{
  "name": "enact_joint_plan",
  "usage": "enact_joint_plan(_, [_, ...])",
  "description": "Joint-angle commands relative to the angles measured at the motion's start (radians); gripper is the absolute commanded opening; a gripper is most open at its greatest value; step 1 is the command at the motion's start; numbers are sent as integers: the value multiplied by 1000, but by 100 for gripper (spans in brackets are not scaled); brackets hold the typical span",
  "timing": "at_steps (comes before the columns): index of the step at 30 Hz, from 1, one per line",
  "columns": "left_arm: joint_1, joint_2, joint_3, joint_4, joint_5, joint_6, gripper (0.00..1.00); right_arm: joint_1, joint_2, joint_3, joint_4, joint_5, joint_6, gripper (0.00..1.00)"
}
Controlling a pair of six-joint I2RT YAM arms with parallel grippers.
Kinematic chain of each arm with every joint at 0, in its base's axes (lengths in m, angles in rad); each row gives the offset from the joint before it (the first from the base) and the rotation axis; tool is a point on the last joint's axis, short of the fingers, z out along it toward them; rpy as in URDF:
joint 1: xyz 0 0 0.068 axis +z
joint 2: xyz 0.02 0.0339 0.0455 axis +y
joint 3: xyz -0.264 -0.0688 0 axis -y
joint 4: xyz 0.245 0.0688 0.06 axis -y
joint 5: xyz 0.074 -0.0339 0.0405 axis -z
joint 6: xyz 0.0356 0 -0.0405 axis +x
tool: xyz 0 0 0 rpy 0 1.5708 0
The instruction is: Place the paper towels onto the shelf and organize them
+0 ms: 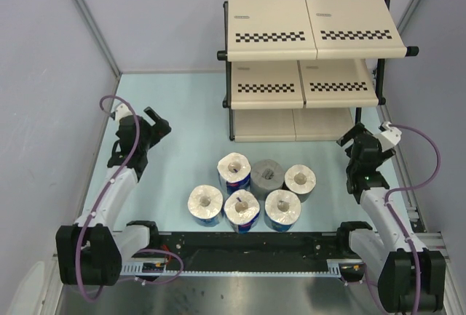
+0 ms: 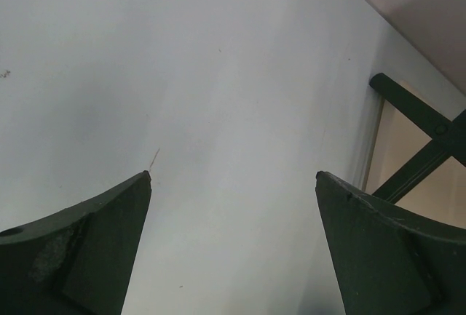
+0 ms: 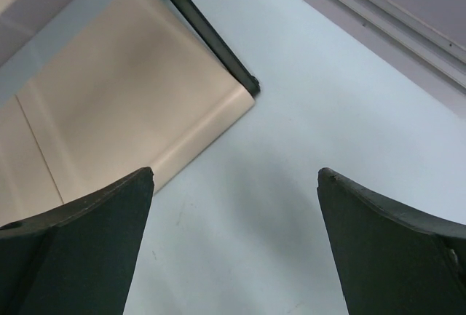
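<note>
Six paper towel rolls stand on end in a cluster at the table's middle. Blue-wrapped white rolls (image 1: 234,172) (image 1: 205,204) (image 1: 242,211) (image 1: 282,209) surround a grey roll (image 1: 268,174); a darker-wrapped roll (image 1: 300,181) is at the right. The shelf (image 1: 313,38) stands behind them, and no rolls show on its tiers. My left gripper (image 1: 156,127) is open and empty, left of the rolls, over bare table (image 2: 233,177). My right gripper (image 1: 354,139) is open and empty beside the shelf's front right corner (image 3: 235,173). No roll shows in either wrist view.
The shelf's black frame (image 2: 419,133) shows at the right of the left wrist view. Its bottom beige panel (image 3: 116,104) and a black leg (image 3: 204,31) show in the right wrist view. Grey walls enclose the light blue table (image 1: 182,111).
</note>
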Motion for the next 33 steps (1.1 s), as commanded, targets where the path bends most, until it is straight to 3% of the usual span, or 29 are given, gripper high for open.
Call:
enact_joint_plan(1, [8, -31, 4, -7, 67, -26, 100, -7, -24, 44, -44, -18, 19, 100])
enact_joint_plan(7, [-3, -83, 4, -14, 145, 42, 100, 1, -37, 124, -171, -71, -2, 100])
enact_joint_plan(10, [-93, -144, 11, -62, 87, 69, 100, 53, -58, 162, -243, -65, -14, 99])
enact_joint_plan(14, [-269, -192, 15, -116, -50, 83, 100, 204, -113, 199, -327, -13, 10, 100])
enact_joint_plan(20, [-368, -254, -35, -141, -85, 86, 100, 471, -112, 293, -479, 104, 68, 100])
enact_joint_plan(25, [-385, -300, -56, -149, -53, 108, 100, 757, -63, 365, -535, 170, 78, 100])
enact_joint_plan(28, [-385, -325, -65, -126, -8, 152, 100, 891, 12, 411, -483, 155, -26, 99])
enact_joint_plan(33, [-385, -366, -91, -77, 78, 166, 100, 984, 152, 480, -394, 32, -194, 99])
